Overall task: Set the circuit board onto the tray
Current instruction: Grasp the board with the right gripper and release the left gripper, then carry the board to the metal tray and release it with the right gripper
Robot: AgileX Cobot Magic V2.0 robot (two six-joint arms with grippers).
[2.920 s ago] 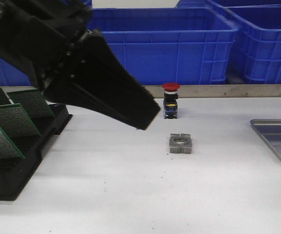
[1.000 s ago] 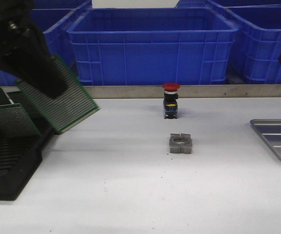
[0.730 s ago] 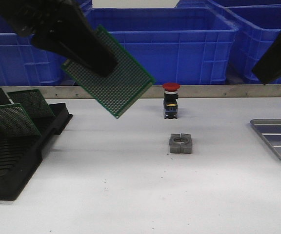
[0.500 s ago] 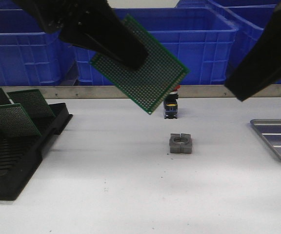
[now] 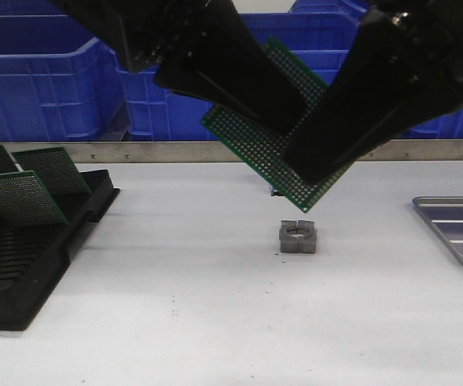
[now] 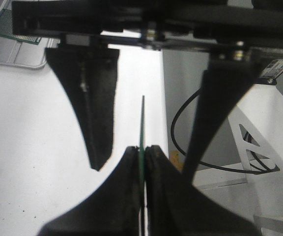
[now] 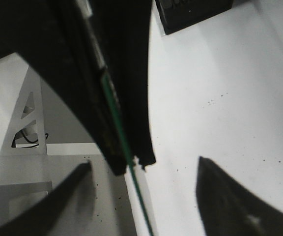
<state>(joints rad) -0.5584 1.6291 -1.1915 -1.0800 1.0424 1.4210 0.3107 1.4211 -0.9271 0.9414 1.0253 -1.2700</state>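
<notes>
- Even overhead light, table (image 5: 175,322) bright, only soft shadows.
- My arms up close in the front view are just black, detail crushed.
- Wrist views: fingers (image 6: 127,196) blurry, background clear.

1. The left gripper (image 5: 284,121) now holds the circuit board (image 5: 276,133) above the metal nut (image 5: 298,236), away from the rack (image 5: 22,241).
2. The right gripper (image 5: 312,173) now flanks the board above the nut.
</notes>
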